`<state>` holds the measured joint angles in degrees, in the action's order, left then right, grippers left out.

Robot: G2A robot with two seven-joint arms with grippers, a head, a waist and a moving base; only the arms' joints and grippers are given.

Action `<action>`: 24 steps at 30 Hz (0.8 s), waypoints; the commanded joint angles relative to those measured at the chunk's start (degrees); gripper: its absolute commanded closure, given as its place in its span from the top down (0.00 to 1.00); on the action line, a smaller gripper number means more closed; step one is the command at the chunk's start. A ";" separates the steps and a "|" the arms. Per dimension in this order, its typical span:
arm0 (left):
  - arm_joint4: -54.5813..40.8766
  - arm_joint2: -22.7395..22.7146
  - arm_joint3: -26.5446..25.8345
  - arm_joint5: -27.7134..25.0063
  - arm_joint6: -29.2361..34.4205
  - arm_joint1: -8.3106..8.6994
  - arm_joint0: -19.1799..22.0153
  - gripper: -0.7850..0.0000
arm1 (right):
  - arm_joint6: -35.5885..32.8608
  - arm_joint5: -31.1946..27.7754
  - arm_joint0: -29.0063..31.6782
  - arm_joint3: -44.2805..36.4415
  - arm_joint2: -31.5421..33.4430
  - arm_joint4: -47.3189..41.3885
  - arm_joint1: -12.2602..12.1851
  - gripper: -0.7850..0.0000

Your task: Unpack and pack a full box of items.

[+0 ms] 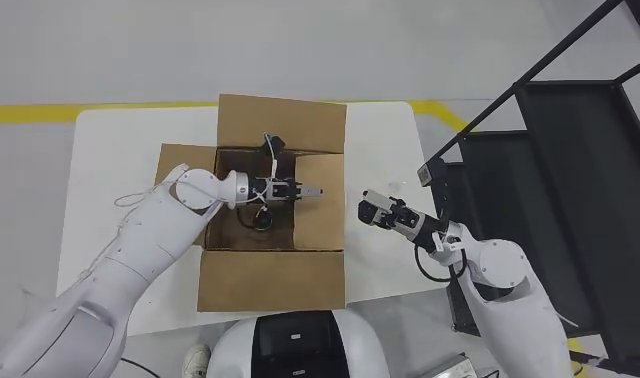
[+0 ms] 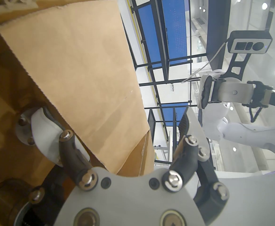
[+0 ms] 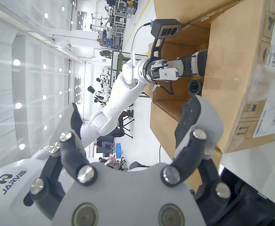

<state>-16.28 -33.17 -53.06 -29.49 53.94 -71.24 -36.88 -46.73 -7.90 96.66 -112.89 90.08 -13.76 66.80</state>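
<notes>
**Open carton, side flap between my left tool's fingers**

The cardboard box point(image 1: 270, 278) sits mid-desk point(image 1: 100, 178) with its top open and three flaps splayed outward. The fourth, the side flap point(image 2: 76, 71) nearest my right arm, stands up and leans in over the opening. I judge it to be light, stiff corrugated board that hinges easily at its crease but would dent under a hard pinch. The free edge, midway along, looks like the best place to hold it. The carton may slide on the smooth desk if I pull sideways.

Down in the box lies a round dark item point(image 3: 194, 86). It looks hard, but I cannot tell whether it is a can or a lid.

My left tool point(image 2: 115, 123) is spread wide astride the side flap, one finger inside the box and the other outside, clamping nothing. My right tool point(image 3: 132, 121) hangs wide open and empty just beside the box, above the desk.

Much of the box floor is in shadow or screened by my left arm and the flap, so I cannot count what else lies inside. I also cannot make out whether my inner finger touches the flap.
</notes>
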 commanded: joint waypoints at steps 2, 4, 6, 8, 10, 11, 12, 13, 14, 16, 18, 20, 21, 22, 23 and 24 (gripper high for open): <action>-2.83 -0.15 1.89 -3.02 0.92 -0.86 0.37 1.00 | -0.28 0.10 0.02 -0.13 -0.08 -0.05 -0.11 1.00; -5.48 -0.88 2.35 -5.86 2.52 -1.15 0.39 1.00 | -0.44 0.18 -0.03 -0.46 -0.33 0.17 -0.21 1.00; -6.83 -1.86 2.08 -8.72 3.36 -1.05 0.34 1.00 | -0.60 0.21 -0.03 -0.78 -0.55 0.35 -0.27 1.00; -6.23 -3.11 1.07 -12.35 3.42 -0.63 -0.12 1.00 | -0.76 0.36 -0.10 -0.96 -0.77 0.70 -0.37 1.00; -6.73 -4.10 -1.01 -14.34 4.33 -0.14 -1.21 1.00 | -0.71 0.50 -0.23 -1.06 -0.98 0.82 -0.44 1.00; -7.11 -4.61 -2.20 -14.79 5.06 0.14 -1.75 1.00 | -0.78 0.57 -0.32 -1.11 -1.10 0.84 -0.47 1.00; -7.58 -4.95 -3.32 -15.21 5.62 0.32 -2.15 1.00 | -0.78 0.60 -0.39 -1.19 -1.14 0.86 -0.50 1.00; -8.47 -5.43 -5.80 -14.65 6.20 0.73 -3.03 1.00 | -0.77 0.56 -0.46 -1.44 -1.20 0.97 -0.55 1.00; -9.41 -5.77 -7.84 -14.00 6.85 1.07 -3.68 1.00 | -0.83 0.42 -0.40 -1.76 -1.22 1.01 -0.59 1.00; -10.48 -6.71 -11.41 -12.95 7.90 1.86 -4.55 1.00 | -1.17 -0.17 0.20 -2.39 -0.87 0.95 -0.71 1.00; -11.04 -7.45 -14.40 -12.38 8.47 2.57 -5.43 1.00 | -2.03 -1.04 1.31 -3.30 -0.05 0.58 -0.88 1.00; -11.85 -7.72 -16.53 -11.71 9.14 2.98 -5.96 1.00 | -3.19 -1.94 2.55 -4.19 0.70 -0.03 -1.04 1.00; -12.05 -7.78 -17.50 -11.44 9.41 3.15 -6.12 1.00 | -4.09 -2.60 3.35 -4.76 1.16 -0.64 -1.13 1.00; -12.23 -7.69 -18.46 -11.28 9.57 3.25 -6.25 1.00 | -5.55 -3.56 4.33 -5.44 1.81 -2.05 -1.26 1.00; -12.40 -7.55 -18.73 -11.21 9.64 3.26 -6.32 1.00 | -6.20 -3.97 4.75 -5.62 2.22 -2.71 -1.33 1.00; -13.15 -7.16 -19.08 -10.94 9.91 3.18 -6.35 1.00 | -7.44 -4.73 5.57 -6.03 2.99 -3.85 -1.46 1.00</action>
<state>-28.86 -40.66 -71.91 -40.62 63.67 -67.98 -43.22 -53.13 -12.06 101.63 -118.66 92.47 -16.60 65.44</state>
